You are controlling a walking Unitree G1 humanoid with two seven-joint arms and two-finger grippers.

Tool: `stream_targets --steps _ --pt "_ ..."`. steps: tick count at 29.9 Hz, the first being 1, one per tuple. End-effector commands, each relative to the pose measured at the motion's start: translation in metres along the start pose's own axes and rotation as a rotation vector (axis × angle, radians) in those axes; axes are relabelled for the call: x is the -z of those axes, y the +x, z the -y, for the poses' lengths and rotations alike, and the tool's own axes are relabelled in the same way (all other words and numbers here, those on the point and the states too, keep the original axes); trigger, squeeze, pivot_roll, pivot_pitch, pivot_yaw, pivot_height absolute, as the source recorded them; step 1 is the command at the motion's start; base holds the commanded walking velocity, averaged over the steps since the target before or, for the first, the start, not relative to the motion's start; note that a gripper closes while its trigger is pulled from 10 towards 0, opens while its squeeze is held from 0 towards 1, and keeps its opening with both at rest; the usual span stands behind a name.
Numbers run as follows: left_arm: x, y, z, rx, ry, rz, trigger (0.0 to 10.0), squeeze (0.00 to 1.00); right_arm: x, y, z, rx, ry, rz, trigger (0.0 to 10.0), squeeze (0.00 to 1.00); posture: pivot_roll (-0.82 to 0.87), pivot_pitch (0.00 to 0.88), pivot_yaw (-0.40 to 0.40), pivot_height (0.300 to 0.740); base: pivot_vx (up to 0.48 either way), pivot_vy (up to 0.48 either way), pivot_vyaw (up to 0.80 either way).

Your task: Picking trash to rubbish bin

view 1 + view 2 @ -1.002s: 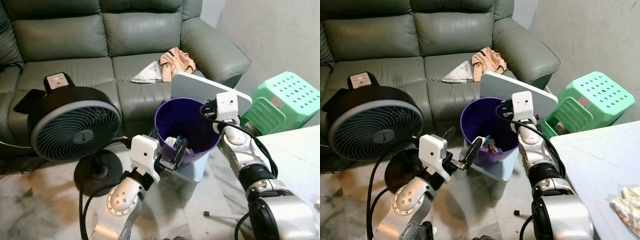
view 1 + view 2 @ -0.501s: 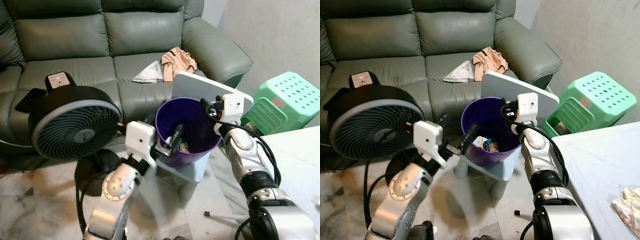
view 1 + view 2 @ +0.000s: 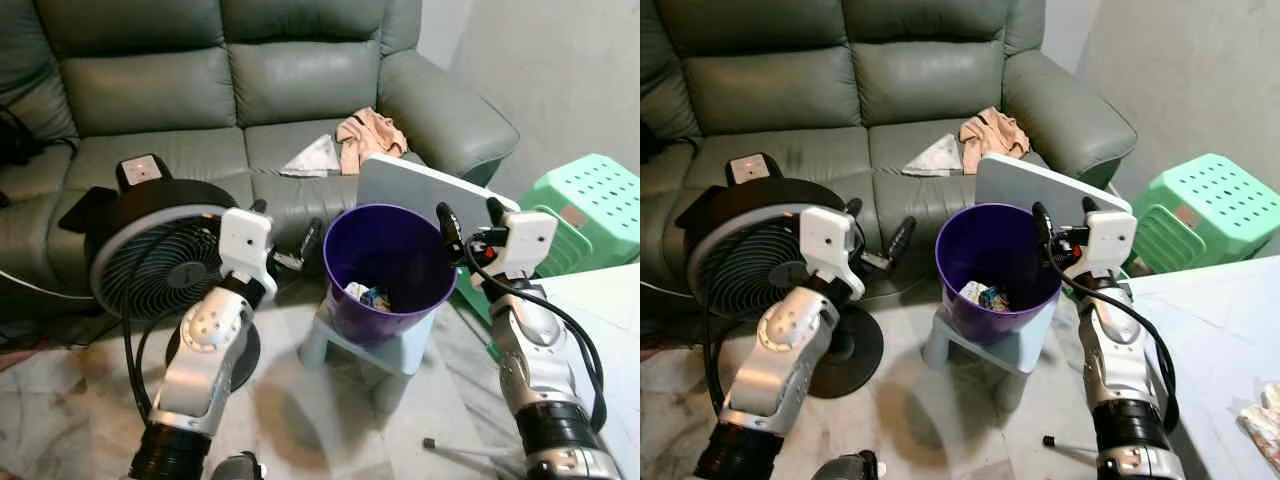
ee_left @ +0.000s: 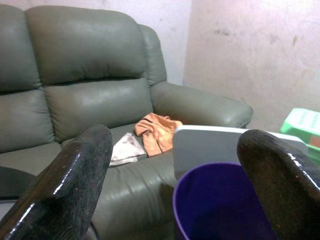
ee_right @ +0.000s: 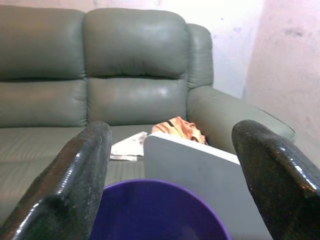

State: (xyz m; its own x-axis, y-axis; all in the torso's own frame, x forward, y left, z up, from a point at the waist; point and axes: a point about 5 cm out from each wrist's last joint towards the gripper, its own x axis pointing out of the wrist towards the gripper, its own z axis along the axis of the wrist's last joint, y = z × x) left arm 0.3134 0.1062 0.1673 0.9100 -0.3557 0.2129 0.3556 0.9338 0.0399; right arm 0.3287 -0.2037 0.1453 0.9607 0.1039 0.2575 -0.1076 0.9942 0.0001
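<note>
A purple rubbish bin stands on a small pale blue stool in front of the sofa. Scraps of trash lie at its bottom. My left gripper hangs just left of the bin's rim, open and empty. My right gripper is raised just right of the rim, open, with nothing between its fingers. Both wrist views look over the bin between widely spread black fingers.
A black floor fan stands close behind my left arm. A white board leans behind the bin. A peach cloth and a white tissue lie on the grey-green sofa. At right are a green stool and a white table.
My left gripper has drawn back out of the bin to the left, empty. The right gripper has moved off the rim to the right. The head view has shifted.
</note>
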Motion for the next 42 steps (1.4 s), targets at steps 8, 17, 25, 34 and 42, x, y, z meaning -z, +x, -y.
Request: stream_targets --steps 8,17,25,34,42 --pt "0.002 0.006 -0.038 -0.121 -0.002 -0.019 10.0 0.00 -0.012 -0.011 0.004 0.056 -0.010 0.047 10.0 1.00 0.10 0.010 -0.018 0.740 0.000 0.000 0.00" --pt "0.006 0.007 -0.049 -0.183 -0.021 -0.026 10.0 0.00 -0.011 -0.018 -0.007 0.024 0.034 0.054 10.0 0.00 0.10 0.000 -0.011 0.740 0.000 0.000 0.00" --pt "0.009 0.010 -0.050 -0.196 -0.020 -0.031 10.0 0.00 -0.012 -0.017 -0.009 0.015 0.005 0.036 10.0 0.00 0.09 0.000 -0.013 0.740 0.000 0.000 0.00" --pt "0.011 0.011 -0.050 -0.203 -0.019 -0.036 10.0 0.00 -0.008 -0.018 -0.004 0.031 -0.010 -0.011 10.0 0.00 0.09 0.000 -0.014 0.740 0.000 0.000 -0.42" --pt "0.011 0.011 -0.047 -0.187 -0.015 -0.030 10.0 0.00 -0.006 -0.019 -0.005 0.033 -0.012 -0.029 10.0 0.00 0.09 0.000 -0.011 0.740 0.000 0.000 -0.76"
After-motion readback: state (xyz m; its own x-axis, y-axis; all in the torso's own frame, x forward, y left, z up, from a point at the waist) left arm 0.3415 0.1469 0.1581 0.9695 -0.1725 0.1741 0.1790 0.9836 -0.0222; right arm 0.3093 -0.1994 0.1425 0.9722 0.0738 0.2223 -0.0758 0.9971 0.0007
